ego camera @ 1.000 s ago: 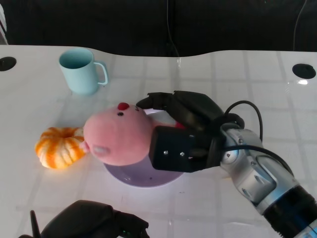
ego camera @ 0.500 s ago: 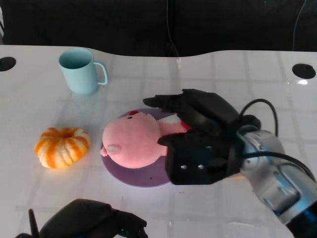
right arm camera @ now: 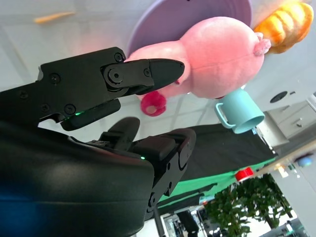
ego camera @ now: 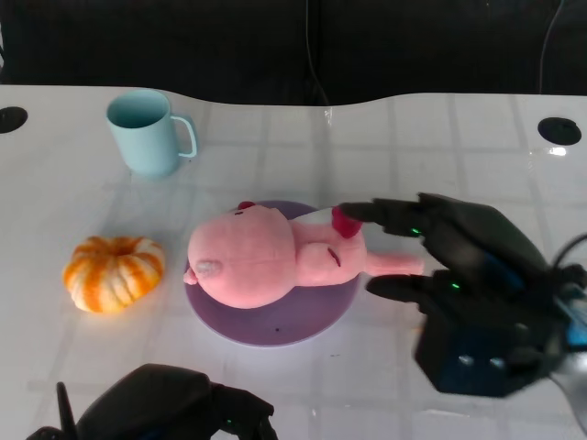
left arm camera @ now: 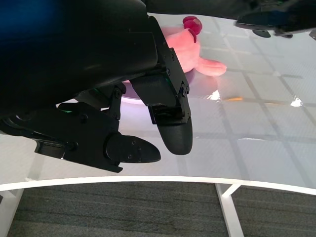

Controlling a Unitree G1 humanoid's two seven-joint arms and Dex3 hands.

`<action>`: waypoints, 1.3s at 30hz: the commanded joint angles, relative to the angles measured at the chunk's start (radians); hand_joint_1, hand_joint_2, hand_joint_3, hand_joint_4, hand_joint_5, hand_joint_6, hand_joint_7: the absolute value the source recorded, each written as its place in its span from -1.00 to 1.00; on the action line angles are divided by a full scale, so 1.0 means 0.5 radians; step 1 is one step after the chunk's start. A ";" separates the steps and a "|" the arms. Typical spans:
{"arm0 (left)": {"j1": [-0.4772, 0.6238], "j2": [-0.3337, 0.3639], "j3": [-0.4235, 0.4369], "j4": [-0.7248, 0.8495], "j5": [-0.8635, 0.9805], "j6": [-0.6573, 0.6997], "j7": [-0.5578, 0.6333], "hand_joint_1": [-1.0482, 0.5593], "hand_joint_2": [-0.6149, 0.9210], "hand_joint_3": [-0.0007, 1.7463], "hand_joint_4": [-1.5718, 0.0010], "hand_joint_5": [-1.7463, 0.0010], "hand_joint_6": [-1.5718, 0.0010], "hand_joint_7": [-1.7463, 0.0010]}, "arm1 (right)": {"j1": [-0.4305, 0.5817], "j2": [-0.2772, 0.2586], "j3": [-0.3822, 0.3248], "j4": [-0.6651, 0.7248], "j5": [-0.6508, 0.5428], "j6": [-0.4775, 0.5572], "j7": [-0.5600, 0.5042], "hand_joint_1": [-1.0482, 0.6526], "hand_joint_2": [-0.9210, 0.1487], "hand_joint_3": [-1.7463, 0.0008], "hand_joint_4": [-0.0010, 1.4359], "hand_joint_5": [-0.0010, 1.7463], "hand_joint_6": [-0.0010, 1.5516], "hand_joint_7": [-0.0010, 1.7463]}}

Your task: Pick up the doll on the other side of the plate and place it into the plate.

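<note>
Where it lies on the purple plate point(ego camera: 275, 323), the pink doll point(ego camera: 266, 261) is free of the spread right hand point(ego camera: 459, 284).

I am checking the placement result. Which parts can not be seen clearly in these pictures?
- Plate: its middle is hidden under the doll, head view.
- Left hand: cut off by the bottom edge, head view.
- Right hand: wrist cut off at the right edge.
</note>
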 commanded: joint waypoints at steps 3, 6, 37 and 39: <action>-0.021 0.023 0.001 0.019 0.028 -0.001 0.007 0.08 1.00 -0.71 0.10 -0.75 -0.14 0.28 | 0.200 -0.064 -0.173 -0.109 0.169 -0.117 -0.035 -0.02 -0.92 0.90 -0.27 0.16 0.05 -0.78; -0.025 0.022 0.004 0.036 0.014 -0.013 0.012 0.08 1.00 -0.72 0.10 -0.76 -0.15 0.29 | 0.313 -0.100 -0.250 -0.176 0.227 -0.126 -0.010 0.16 -0.89 0.86 -0.01 0.37 0.27 -0.70; -0.033 0.068 0.049 0.043 -0.033 -0.003 -0.012 0.07 1.00 -0.70 0.11 -0.62 -0.12 0.32 | 0.760 -0.323 -0.357 -0.613 0.103 0.233 0.288 0.17 -0.08 -0.33 0.12 0.95 0.00 0.62; -0.025 0.063 0.048 0.037 -0.037 0.005 -0.011 0.07 1.00 -0.70 0.10 -0.61 -0.12 0.32 | 0.762 -0.335 -0.352 -0.592 0.094 0.190 0.284 0.17 -0.11 -0.29 0.12 0.92 0.01 0.58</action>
